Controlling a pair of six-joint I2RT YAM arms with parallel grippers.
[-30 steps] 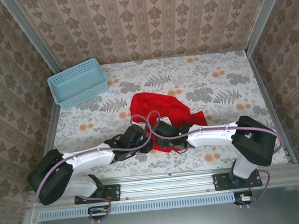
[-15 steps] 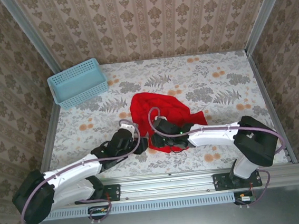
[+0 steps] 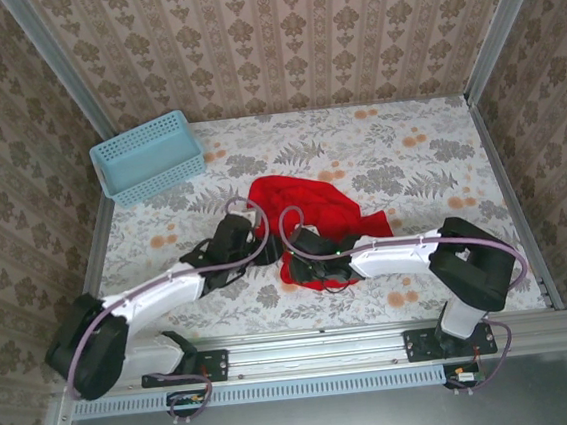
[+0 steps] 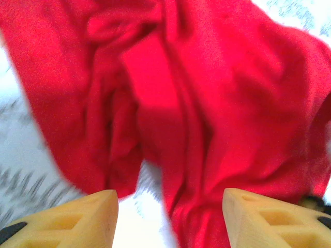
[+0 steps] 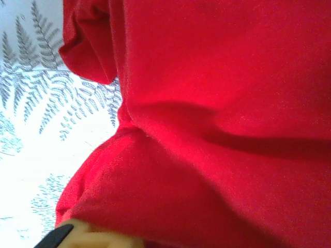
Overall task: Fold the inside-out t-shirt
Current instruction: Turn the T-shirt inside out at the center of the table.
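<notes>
Left gripper (image 4: 169, 199) stands with its jaws well apart and nothing between them, just beside the left border of the shirt (image 3: 313, 205). Right gripper (image 3: 306, 258) sits on the shirt's near border, with cloth bunched against one fingertip (image 5: 85, 238); whether it has a hold cannot be told. Shirt lies crumpled near the middle of the table (image 3: 409, 160), somewhat toward the near edge, not spread flat. Judgement: the step in hand is laying the garment out, with no fold yet made. The next move calls for the left gripper to close on the border before it, then for both arms to draw the cloth apart and flat.
</notes>
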